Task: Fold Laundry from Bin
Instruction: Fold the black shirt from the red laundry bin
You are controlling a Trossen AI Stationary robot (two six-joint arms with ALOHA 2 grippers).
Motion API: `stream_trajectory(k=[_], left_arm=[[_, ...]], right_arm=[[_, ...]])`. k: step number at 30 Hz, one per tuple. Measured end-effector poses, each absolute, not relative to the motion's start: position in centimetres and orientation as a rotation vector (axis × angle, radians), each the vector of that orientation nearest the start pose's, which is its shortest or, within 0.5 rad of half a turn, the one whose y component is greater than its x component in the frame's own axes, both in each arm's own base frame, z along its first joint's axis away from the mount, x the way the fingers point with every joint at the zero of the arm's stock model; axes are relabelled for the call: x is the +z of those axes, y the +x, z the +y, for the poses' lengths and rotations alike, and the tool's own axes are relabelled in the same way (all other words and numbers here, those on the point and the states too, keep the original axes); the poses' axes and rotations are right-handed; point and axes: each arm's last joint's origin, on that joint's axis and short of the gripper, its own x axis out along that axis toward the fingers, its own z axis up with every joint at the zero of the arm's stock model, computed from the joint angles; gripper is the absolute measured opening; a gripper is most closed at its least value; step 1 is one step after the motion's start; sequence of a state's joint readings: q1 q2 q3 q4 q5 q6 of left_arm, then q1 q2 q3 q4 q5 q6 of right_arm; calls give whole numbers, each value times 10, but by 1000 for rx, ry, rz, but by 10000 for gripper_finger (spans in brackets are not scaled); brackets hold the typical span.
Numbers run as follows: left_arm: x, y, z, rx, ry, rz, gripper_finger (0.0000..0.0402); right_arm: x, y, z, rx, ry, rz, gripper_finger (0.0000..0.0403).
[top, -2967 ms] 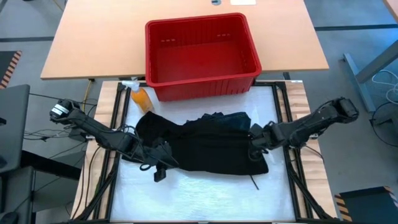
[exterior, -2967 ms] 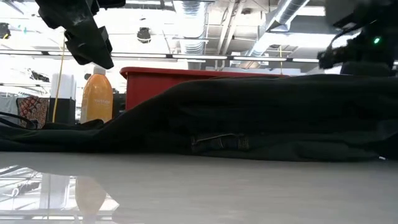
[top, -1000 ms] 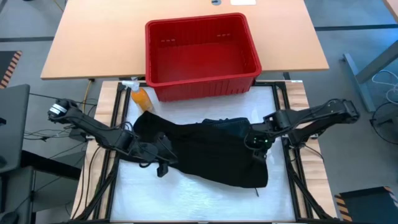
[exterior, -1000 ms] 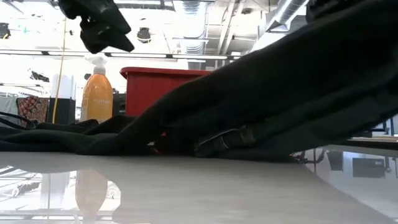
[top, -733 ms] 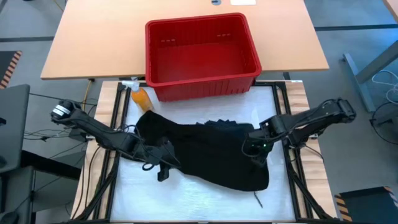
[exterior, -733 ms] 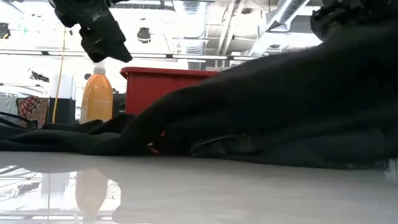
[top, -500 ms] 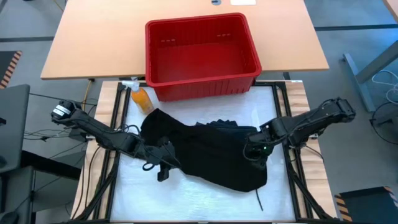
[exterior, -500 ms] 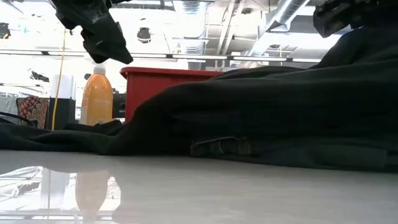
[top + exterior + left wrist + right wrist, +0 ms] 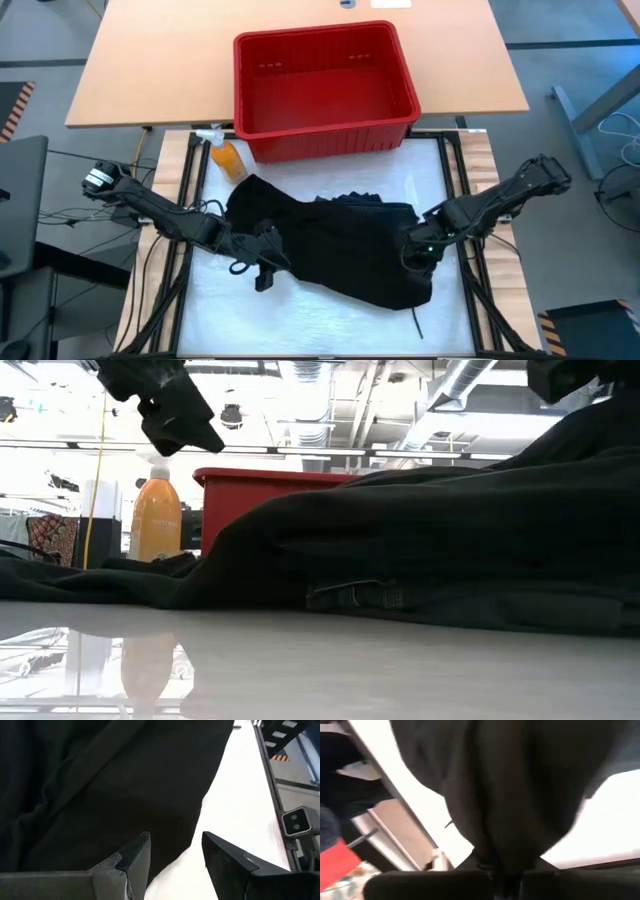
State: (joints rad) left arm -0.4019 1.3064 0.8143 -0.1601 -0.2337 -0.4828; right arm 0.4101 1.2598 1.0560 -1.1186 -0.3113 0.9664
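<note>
A black garment (image 9: 330,245) lies spread across the white work surface (image 9: 320,330); its left and middle parts rest flat. My right gripper (image 9: 413,252) is shut on the garment near its right end, where the cloth rises from the surface (image 9: 560,450). My left gripper (image 9: 262,270) hovers open above the garment's near-left edge (image 9: 195,820), and the low view shows this left gripper (image 9: 195,435) well clear of the cloth. The red bin (image 9: 325,90) stands on the tan table beyond, with no cloth showing inside. My right gripper pinches a gathered bunch of the garment's right end (image 9: 507,855) between its two fingers, with several folds running into the hold. The fingers slant down from above and from the table's right. That end is raised off the surface, and the rest lies on it.
An orange spray bottle (image 9: 228,158) stands at the far left, just before the bin's near-left corner. Black frame rails (image 9: 468,270) run along both sides of the white surface. A thin cord (image 9: 412,322) trails from the garment's near edge. Bare surface lies toward the near edge.
My right gripper has moved toward the table's near edge, still over the garment's right end. The garment's right part, held up high a second ago, has sunk and now lies lower and flatter, while its left part has stayed on the surface.
</note>
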Motion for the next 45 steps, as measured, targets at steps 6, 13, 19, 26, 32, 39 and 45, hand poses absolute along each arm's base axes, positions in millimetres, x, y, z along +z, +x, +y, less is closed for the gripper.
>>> stream_trajectory(k=[6,13,19,26,32,39,45], left_arm=[[237,256,-96,-1,-276,629,167],[219,281,-94,38,-255,577,167],[189,321,-91,79,-317,428,167],[201,343,-85,124,-246,346,167],[215,351,-82,125,-209,302,167],[222,360,-77,101,-244,265,167],[234,386,-88,-31,-231,276,167]], right_arm=[[296,200,112,62,775,1399,40],[331,221,130,314,836,1084,31],[335,224,128,309,830,1028,32],[359,226,130,469,873,836,31],[412,204,118,552,830,570,31],[442,193,105,571,746,421,32],[458,197,93,586,661,251,35]])
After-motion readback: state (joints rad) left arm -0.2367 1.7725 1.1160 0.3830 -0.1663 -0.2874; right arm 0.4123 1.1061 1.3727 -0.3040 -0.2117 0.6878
